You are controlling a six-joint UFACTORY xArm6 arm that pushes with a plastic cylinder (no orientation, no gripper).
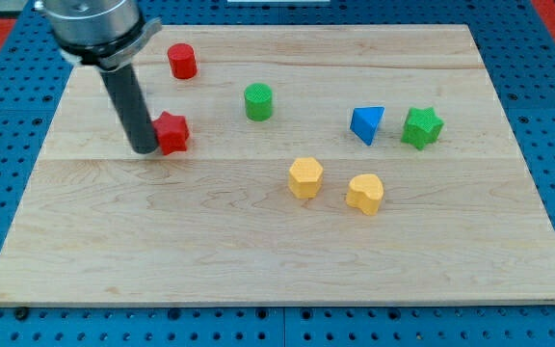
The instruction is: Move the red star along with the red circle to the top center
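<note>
The red star (172,132) lies on the wooden board (277,241) at the view's left, in the upper half. The red circle (182,61) stands near the view's top left, well above the star. My tip (145,149) rests on the board right against the star's left side, touching it or nearly so. The dark rod rises from it up to the arm's grey body at the top left.
A green circle (258,101) sits right of the red star. A blue triangle (367,124) and a green star (422,127) lie at the right. A yellow hexagon (305,177) and a yellow heart (364,193) lie at centre.
</note>
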